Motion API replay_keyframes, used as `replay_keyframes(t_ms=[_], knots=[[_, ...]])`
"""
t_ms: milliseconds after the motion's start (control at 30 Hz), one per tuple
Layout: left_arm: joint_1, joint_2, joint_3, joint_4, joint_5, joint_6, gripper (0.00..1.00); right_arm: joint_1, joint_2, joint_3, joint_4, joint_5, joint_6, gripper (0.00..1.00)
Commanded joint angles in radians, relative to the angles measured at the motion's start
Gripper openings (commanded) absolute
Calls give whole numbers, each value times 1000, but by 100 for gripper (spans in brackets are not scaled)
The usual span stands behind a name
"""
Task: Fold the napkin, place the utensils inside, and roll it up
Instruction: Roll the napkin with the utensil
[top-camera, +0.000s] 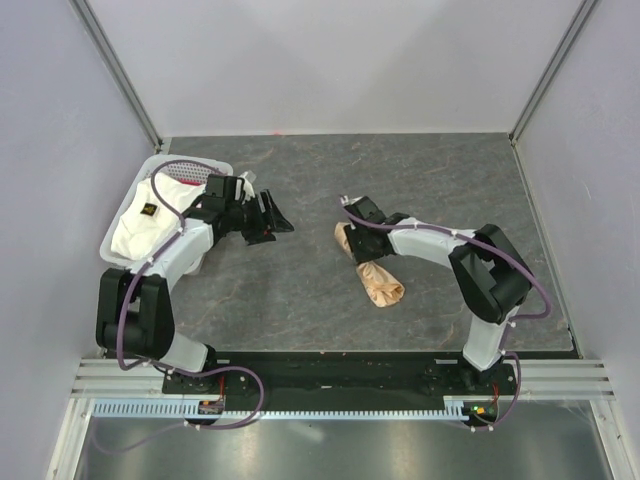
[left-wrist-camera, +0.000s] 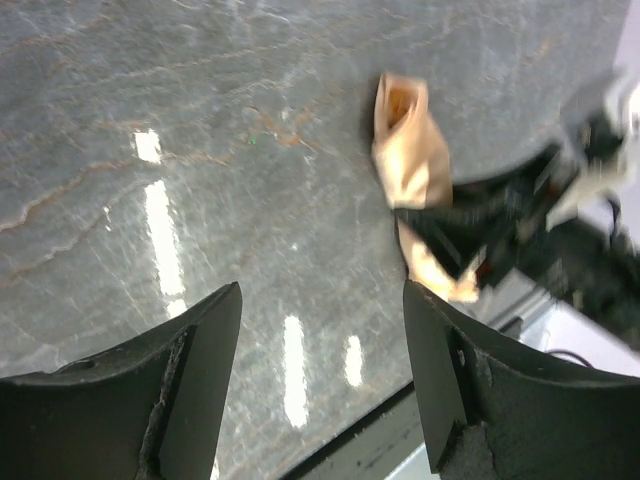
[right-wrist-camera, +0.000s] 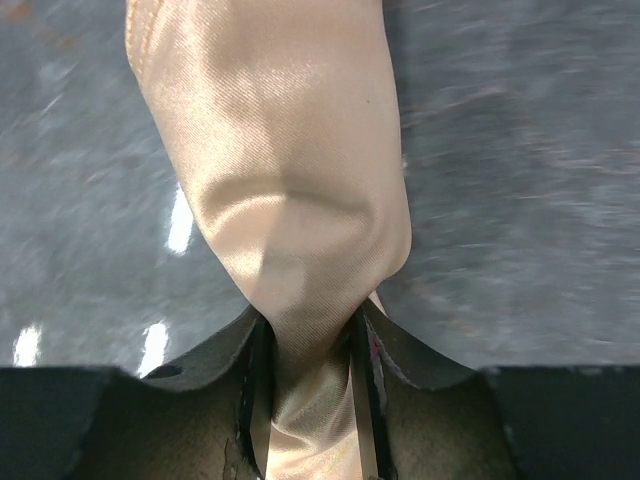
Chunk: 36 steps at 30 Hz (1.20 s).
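Unrolling is the hazard you face: the right gripper (right-wrist-camera: 308, 335) pinches only the middle of the rolled napkin (top-camera: 378, 278) lying centrally on the table (top-camera: 300, 180), so lifting may loosen it, while the left gripper (left-wrist-camera: 320, 292) hangs spread, well apart at left.

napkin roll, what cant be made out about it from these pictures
Spoon: in no view; whether it lies inside the napkin cannot be told, since the cloth would hide it.
Right wrist view: the roll's far end is cut off by the top edge; the right pincer covers part of the middle.
Left wrist view: blurred, and the right arm hides the roll's middle.
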<state>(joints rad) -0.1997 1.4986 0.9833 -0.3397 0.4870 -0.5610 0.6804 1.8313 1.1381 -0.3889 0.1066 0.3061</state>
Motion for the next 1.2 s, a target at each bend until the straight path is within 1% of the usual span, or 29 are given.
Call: replay_keyframes(t_ms=[0,100,233,267,300,367,400,467,533,600,733,767,833,867,967,1033,1167], knots=[[11,-78,54,-79,51,65,73,-100,16,-58,7,44,70,39],[16,-95,71,-120,53,96,73,-157,28,-54,22,80,83,39],[22,-120,84,-140,47,140,74,-223,51,-35,44,67,88,40],[29,-124,86,-143,45,148,74,-235,52,-29,44,65,85,41],[32,-133,87,-147,44,154,75,-239,51,-20,45,58,77,44],[45,-143,87,-147,47,177,77,-240,28,-9,42,45,70,53],[48,-155,87,-148,50,184,80,-240,17,0,45,29,58,66],[54,-173,87,-148,50,207,89,-240,-30,11,42,19,50,74],[57,-201,89,-147,47,225,91,-240,-72,29,36,13,34,87],[60,-222,92,-147,44,237,92,-242,-150,38,35,16,25,98],[62,-329,91,-139,18,279,94,-240,-303,34,48,22,-13,98],[63,-354,87,-134,7,285,97,-242,-369,23,56,27,-21,98],[62,-399,68,-122,-22,291,98,-242,-437,-30,99,28,-39,98],[62,-446,60,-114,-33,291,99,-240,-507,-53,116,39,-50,98],[62,-523,22,-79,-68,294,100,-240,-641,-205,220,67,-74,98],[62,-555,-17,-61,-79,288,100,-240,-726,-263,255,79,-87,98],[62,-610,-63,-39,-87,271,100,-240,-837,-404,326,104,-97,98]])
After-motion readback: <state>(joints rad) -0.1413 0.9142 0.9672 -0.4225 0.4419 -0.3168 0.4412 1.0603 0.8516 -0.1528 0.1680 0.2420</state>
